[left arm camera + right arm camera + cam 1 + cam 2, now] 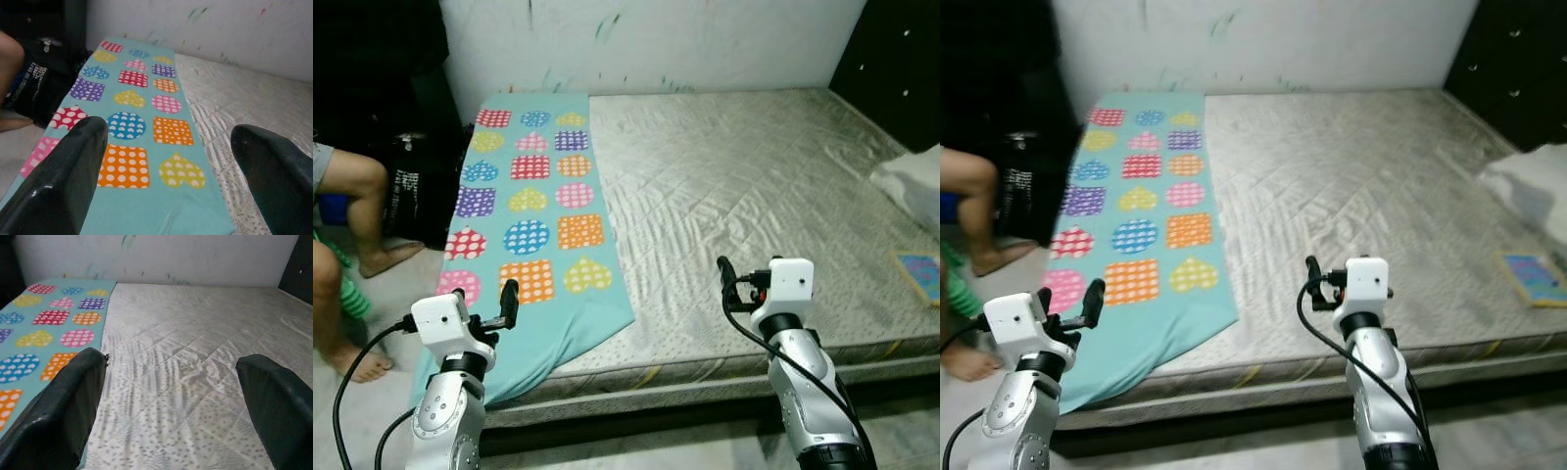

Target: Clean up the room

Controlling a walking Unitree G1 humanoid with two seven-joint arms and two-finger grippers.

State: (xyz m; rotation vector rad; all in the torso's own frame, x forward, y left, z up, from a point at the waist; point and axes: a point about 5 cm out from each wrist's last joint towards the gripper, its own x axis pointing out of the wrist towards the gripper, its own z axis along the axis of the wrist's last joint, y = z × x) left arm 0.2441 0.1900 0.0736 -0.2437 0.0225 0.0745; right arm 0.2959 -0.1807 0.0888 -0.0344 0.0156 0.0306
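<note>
Fingers (73, 166) of the left gripper (507, 302) and right gripper (729, 284) stand wide apart, holding nothing, raised before the bed (754, 196). The blanket (533, 225) lies flat along the bed's left side, its near corner drooping over the edge. Soft, light and limp, it is probably best pinched at that hanging corner.

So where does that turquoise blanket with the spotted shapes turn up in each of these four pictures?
Left eye view: the blanket covers the mattress's left strip, hanging off the near edge.
Right eye view: same strip, left of centre.
Left wrist view: it lies ahead, beyond the open left gripper.
Right wrist view: it borders the bare mattress.
Shared landmark: the paint-marked white wall.
</note>
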